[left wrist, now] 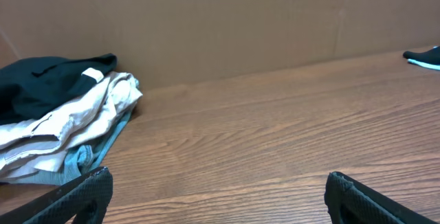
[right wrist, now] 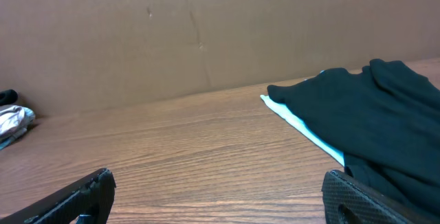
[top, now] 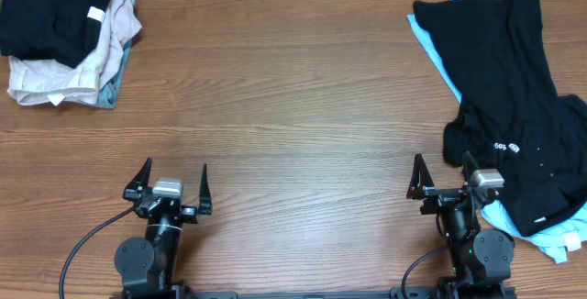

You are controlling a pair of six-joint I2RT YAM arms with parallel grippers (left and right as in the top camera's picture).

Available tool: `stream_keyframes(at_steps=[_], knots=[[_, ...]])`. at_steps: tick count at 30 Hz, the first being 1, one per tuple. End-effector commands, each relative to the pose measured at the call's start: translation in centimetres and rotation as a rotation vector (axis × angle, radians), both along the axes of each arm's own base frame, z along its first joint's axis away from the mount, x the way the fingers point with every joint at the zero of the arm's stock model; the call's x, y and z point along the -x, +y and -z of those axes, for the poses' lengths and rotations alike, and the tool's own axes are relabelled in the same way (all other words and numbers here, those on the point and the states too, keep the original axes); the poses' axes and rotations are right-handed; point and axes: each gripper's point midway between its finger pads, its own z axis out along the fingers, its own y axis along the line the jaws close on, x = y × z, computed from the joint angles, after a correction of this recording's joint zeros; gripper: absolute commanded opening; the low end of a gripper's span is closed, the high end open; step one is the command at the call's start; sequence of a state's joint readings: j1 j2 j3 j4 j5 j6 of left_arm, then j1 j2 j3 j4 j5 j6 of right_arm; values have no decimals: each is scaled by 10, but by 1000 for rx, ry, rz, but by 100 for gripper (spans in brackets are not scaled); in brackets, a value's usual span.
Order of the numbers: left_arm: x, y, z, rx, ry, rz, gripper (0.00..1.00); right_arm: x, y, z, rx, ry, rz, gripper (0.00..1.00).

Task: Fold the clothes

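A crumpled black shirt point(top: 514, 97) lies at the table's right side on top of a light blue garment point(top: 431, 47); both show in the right wrist view, the black shirt point(right wrist: 371, 107) over the blue one point(right wrist: 302, 124). A stack of folded clothes point(top: 64, 38), black, beige and teal, sits at the far left corner and shows in the left wrist view point(left wrist: 62, 124). My left gripper point(top: 172, 182) is open and empty near the front edge. My right gripper point(top: 444, 175) is open and empty, its right finger close to the black shirt.
A brown cardboard wall point(left wrist: 220, 25) stands along the table's far edge. Bare wooden tabletop point(top: 293, 106) lies between the two piles. Black cables point(top: 87, 239) run from the arm bases at the front.
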State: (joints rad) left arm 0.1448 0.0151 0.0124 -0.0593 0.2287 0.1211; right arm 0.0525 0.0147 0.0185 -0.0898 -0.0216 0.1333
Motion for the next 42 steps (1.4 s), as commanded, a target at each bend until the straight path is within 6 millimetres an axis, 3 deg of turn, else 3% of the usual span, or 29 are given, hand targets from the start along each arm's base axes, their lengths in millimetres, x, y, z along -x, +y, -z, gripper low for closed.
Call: stream_keyframes(at_steps=[1,24,28,31,37,42], knots=[[0,2,1,16,-3,-8,100,0,-1,1,4,-8,5,100],[0,2,1,16,-3,-8,100,-1,-10,-2,8,-19,58,100],[0,3,1,7,-4,-16,100,0,-4,-25,-4,-112,23,100],[0,5,-3,15,-17,-28,100,3,14,-32,0,-141,-84,100],[0,-1,-3,16,-16,7,100,8,14,-60,-2,-259,-86,100],[1,-7,-14,10,-61,46,100,20,27,-89,9,-365,-166,100]])
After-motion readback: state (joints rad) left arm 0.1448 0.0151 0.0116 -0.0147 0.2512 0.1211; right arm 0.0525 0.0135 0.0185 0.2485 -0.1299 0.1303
